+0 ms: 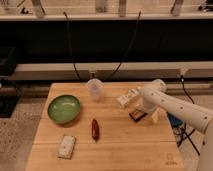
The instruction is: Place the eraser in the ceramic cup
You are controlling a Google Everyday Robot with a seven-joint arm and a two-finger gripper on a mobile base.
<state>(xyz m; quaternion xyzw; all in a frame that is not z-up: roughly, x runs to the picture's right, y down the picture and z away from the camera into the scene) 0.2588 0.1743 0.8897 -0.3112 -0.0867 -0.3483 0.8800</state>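
Observation:
The eraser (pixel 136 115), a small dark block with an orange-brown stripe, lies on the right part of the wooden table (pixel 115 150). The gripper (pixel 146 110), at the end of the white arm that comes in from the right, is low over the table right beside the eraser, at or touching its right end. The ceramic cup (pixel 95 88), small, pale and upright, stands at the back middle of the table, well to the left of the gripper.
A white oblong pack (pixel 128 97) lies just behind and left of the eraser. A wide green bowl (pixel 64 108) sits at the left. A reddish-brown oblong object (pixel 94 128) lies mid-table. A pale speckled block (pixel 66 146) lies front left.

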